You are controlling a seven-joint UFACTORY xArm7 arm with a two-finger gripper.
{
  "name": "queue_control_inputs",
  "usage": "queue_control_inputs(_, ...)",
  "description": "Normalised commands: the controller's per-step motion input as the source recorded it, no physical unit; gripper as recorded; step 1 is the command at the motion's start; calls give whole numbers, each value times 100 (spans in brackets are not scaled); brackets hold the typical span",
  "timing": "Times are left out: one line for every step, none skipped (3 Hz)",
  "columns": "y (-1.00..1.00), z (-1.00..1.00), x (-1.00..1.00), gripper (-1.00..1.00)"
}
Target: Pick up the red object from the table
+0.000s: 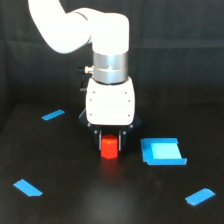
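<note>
Pincer (pixel 110 145) pointing straight down, black fingers on either side of the red object (pixel 109 148), block near the middle of the black desk (pixel 75 195), whether it touches the surface unclear, larger blue piece (pixel 162 151) just beside it toward the exterior view's right, small blue strips (pixel 52 115) near the desk's corners

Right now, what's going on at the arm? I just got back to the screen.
The white arm's gripper is down over the red object, with its dark fingers on either side of the block. The block appears to sit on the table or just off it; I cannot tell whether the fingers have closed. A larger blue piece lies toward the exterior view's right, and smaller blue strips are scattered around.
</note>
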Motion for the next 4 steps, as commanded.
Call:
queue_control_inputs(-14,37,2,-97)
queue_control_inputs(-32,100,0,-100)
queue_control_inputs(-17,100,-5,-98)
queue_control_inputs(-13,94,8,-100)
